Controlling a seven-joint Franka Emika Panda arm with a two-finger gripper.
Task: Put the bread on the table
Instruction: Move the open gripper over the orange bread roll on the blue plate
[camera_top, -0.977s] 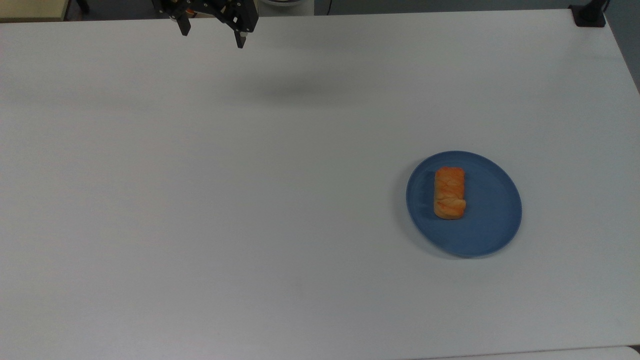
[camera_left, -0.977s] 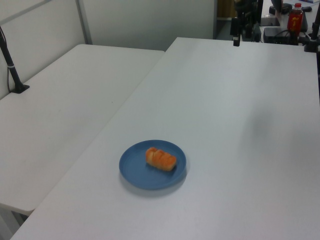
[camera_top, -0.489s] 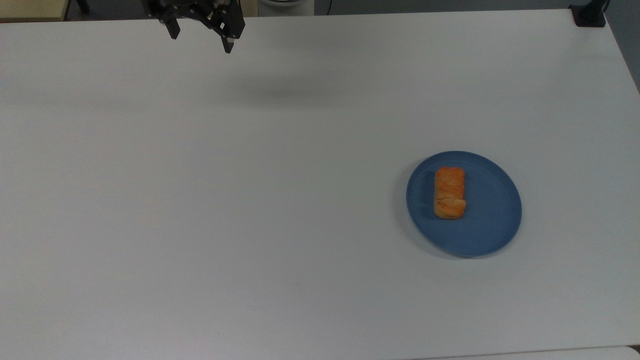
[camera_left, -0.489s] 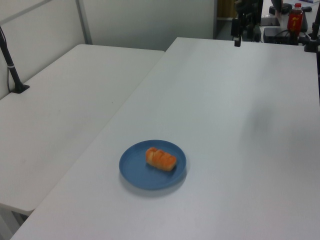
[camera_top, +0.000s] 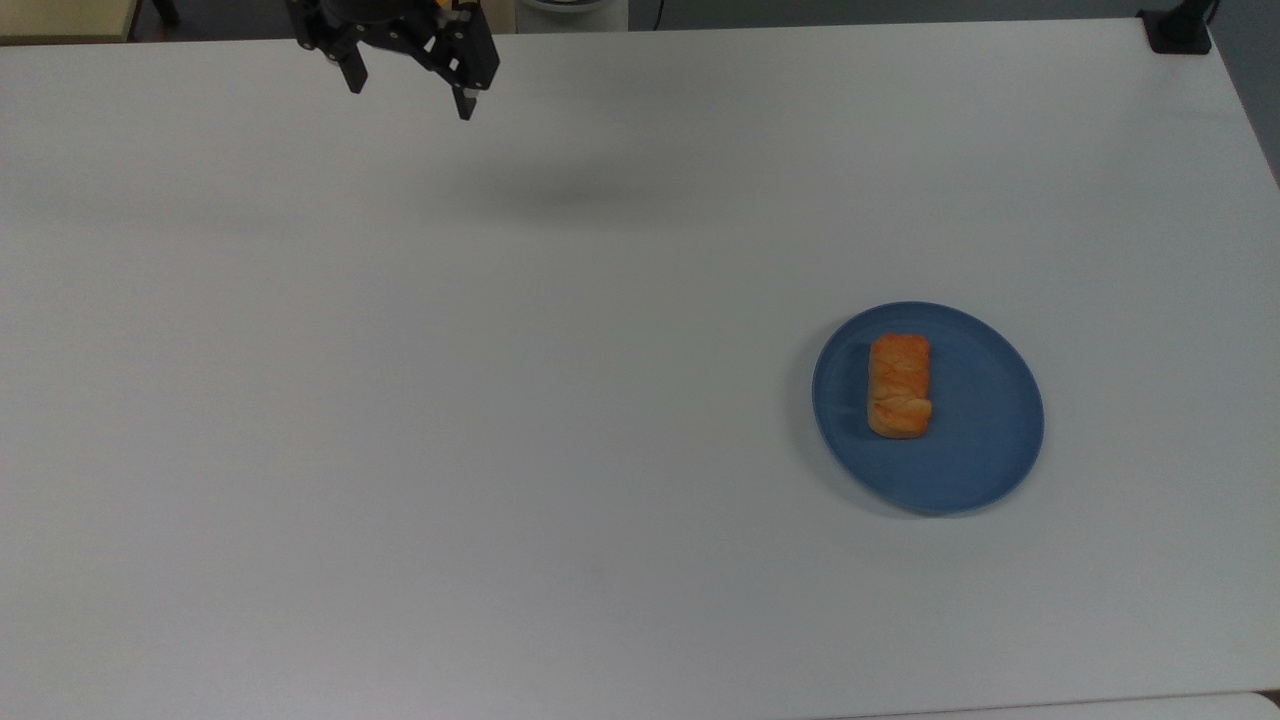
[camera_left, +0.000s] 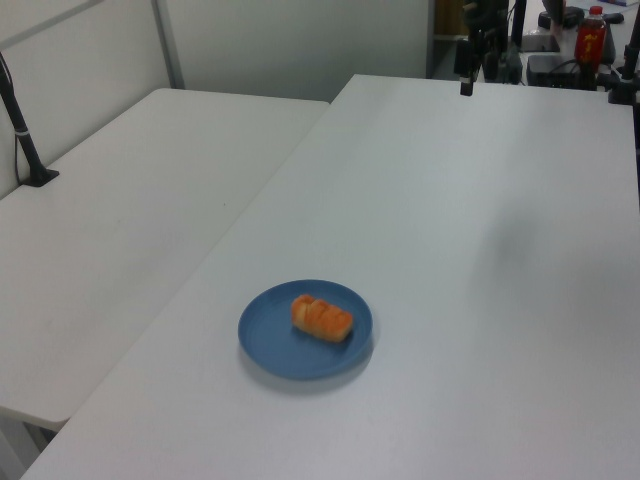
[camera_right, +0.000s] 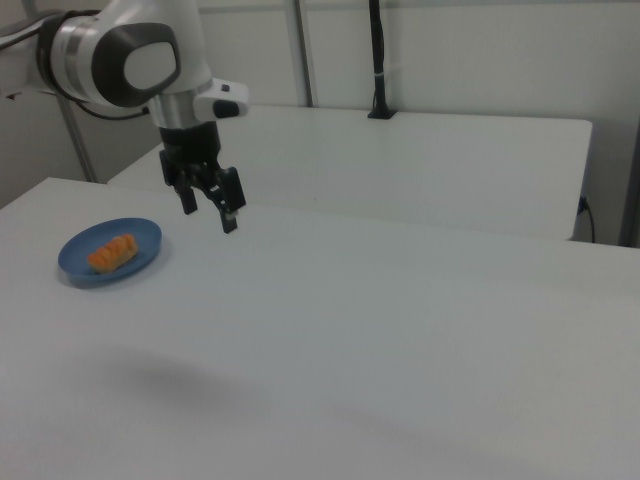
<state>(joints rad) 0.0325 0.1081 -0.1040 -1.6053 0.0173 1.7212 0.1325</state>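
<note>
We are logging one bread (camera_top: 899, 385), a golden-orange braided roll, lying on a round blue plate (camera_top: 985, 440) toward the top view's right; in the left view the bread (camera_left: 321, 317) is sitting near the plate's (camera_left: 270, 340) middle. The plate is resting on the white table (camera_top: 500, 400). We are seeing the gripper (camera_top: 409, 92) hanging above the table's far edge at the top view's upper left, well apart from the bread, jaws spread and holding nothing; the right view is showing the gripper (camera_right: 209, 212) the same way.
</note>
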